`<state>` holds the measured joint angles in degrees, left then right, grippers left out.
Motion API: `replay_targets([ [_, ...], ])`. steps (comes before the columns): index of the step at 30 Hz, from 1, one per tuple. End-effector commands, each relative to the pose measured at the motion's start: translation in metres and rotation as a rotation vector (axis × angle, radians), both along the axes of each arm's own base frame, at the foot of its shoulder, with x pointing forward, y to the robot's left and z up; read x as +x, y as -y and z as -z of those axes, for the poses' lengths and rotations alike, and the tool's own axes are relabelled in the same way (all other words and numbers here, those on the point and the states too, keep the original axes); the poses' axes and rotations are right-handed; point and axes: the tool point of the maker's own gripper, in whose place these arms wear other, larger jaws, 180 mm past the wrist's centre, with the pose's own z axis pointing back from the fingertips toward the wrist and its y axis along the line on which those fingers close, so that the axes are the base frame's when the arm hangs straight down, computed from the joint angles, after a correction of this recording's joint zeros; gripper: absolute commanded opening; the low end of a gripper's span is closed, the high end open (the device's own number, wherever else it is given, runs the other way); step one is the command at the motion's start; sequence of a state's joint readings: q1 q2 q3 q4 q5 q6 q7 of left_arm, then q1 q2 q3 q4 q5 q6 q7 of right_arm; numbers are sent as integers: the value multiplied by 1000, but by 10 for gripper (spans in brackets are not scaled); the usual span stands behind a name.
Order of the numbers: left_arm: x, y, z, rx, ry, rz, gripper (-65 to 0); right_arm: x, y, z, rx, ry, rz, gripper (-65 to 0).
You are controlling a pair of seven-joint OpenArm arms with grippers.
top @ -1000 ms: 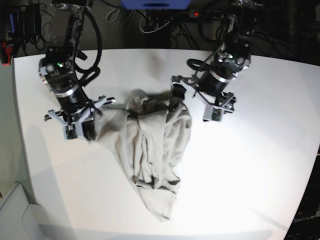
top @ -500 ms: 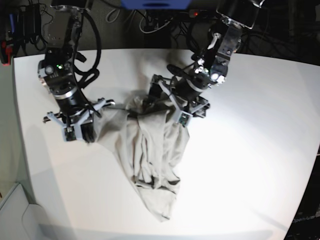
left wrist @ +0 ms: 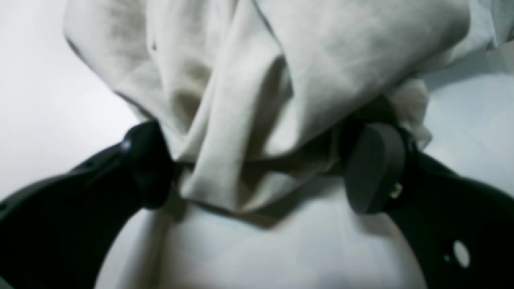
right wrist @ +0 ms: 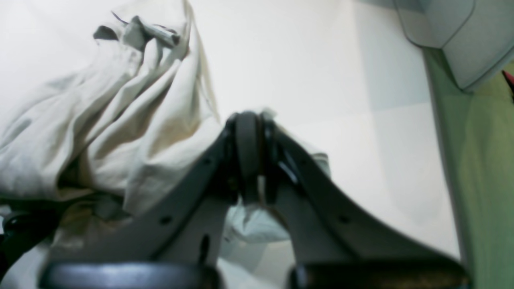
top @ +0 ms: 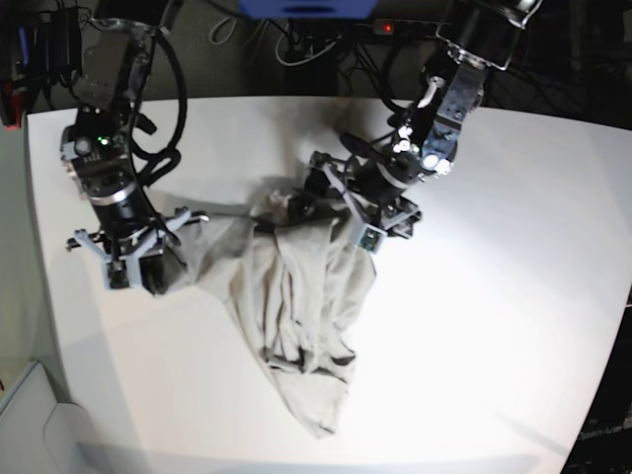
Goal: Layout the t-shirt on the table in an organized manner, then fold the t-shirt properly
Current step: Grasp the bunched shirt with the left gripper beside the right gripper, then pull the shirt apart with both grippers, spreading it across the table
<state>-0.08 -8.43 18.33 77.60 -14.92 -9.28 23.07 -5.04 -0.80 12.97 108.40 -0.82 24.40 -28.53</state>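
Observation:
The pale grey-beige t-shirt (top: pixel 296 296) lies crumpled in a long heap in the middle of the white table (top: pixel 494 346). My right gripper (top: pixel 156 269) is at the shirt's left end, raised well above the table. In the right wrist view it (right wrist: pixel 249 132) is shut on a corner of the cloth (right wrist: pixel 120 132). My left gripper (top: pixel 344 205) is at the shirt's upper right edge. In the left wrist view it (left wrist: pixel 261 176) is open, and a bunched fold of the shirt (left wrist: pixel 249 100) hangs between the two fingers (left wrist: pixel 373 172).
Cables and a power strip (top: pixel 395 28) run behind the table's far edge. A pale grey bin (top: pixel 30 425) stands on the floor off the table's left front corner; it also shows in the right wrist view (right wrist: pixel 453 32). The table's left edge is close to my right gripper.
My left arm swung left from beside the shirt onto its upper right edge, open jaws around a fold. My right gripper moved slightly left, still shut on the shirt's left end.

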Motion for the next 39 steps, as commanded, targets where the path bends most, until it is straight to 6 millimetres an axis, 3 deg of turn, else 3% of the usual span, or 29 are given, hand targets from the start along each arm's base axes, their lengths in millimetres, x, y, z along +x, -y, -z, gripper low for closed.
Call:
replay_targets([
  [1, 6, 0, -6, -2, 14, -1, -106, 8, 0, -21, 5, 73, -6, -650],
  [4, 6, 0, -9, -4, 20, 0, -376, 11, 9, -27, -2, 90, 14, -650],
  [6, 8, -3, -7, 4, 17, -12, -614, 17, 20, -38, -12, 118, 39, -650],
  [7, 9, -6, -7, 9, 17, -20, -650, 18, 25, -41, -14, 127, 53, -650],
  [8, 12, -14, -7, 13, 18, -42, -650, 19, 32, -43, -18, 126, 72, -650],
  [10, 17, -31, -7, 12, 17, -89, -589, 25, 45, -50, -24, 116, 111, -650],
  [14, 29, -74, -13, 34, 37, -179, -628, 34, 67, -64, -25, 108, 178, -650],
  [18, 36, -109, -21, 83, 66, -219, -645, 40, 74, -80, -36, 139, 191, -650],
  [21, 42, -134, -45, 113, 134, -243, -646, 43, 74, -99, -47, 188, 191, -650],
  [25, 54, -167, -95, 148, 258, -289, -646, 48, 73, -126, -51, 256, 193, -650],
  [31, 72, -226, -158, 214, 269, -433, -646, 54, 71, -142, -39, 238, 208, -650],
  [35, 87, -235, -173, 225, 262, -459, -646, 62, 59, -143, 2, 241, 189, -650],
  [39, 106, -237, -159, 212, 212, -464, -644, 80, 34, -132, 26, 203, 121, -650],
])
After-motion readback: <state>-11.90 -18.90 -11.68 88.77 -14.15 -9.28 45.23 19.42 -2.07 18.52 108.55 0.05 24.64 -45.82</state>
